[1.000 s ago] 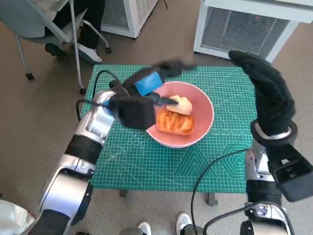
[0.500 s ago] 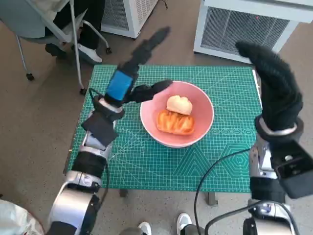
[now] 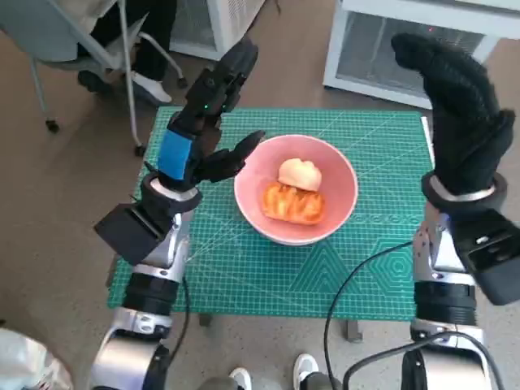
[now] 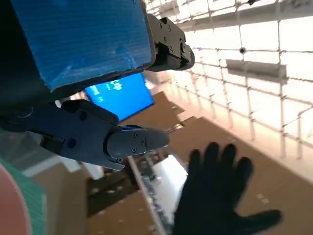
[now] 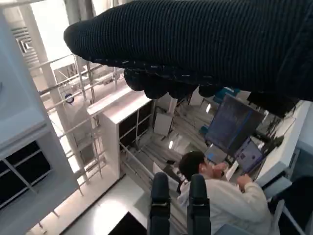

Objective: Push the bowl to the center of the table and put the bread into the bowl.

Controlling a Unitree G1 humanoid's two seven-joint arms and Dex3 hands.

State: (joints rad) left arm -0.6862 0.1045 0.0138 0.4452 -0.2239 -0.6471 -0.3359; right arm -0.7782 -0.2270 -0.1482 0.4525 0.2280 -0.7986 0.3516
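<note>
- Head view is showing the pink bowl (image 3: 296, 201) sitting about mid-table on the green cutting mat (image 3: 244, 276), with the bread (image 3: 292, 203) already lying inside it, a pale roll (image 3: 299, 173) just beyond the bread on the far side.
- Left hand (image 3: 199, 134) is hovering above the mat just left of the bowl, fingers spread wide and carrying nothing, one finger reaching toward the bowl's left rim without clearly touching it.
- Right hand (image 3: 455, 106) is raised over the mat's right edge, well apart from the bowl, fingers extended and together, gripping nothing; the left wrist view is also catching it (image 4: 215, 196) as an empty spread glove.
- Judging by this, both parts of the task are looking done, so the step in hand is clearing away.
- To do that well, the left hand should be lifting up and outward, away from the rim, so no finger is nudging the bowl off centre or tipping it.
- A person's shoes (image 3: 146, 85) are showing beside a chair (image 3: 65, 41) at the far left.
</note>
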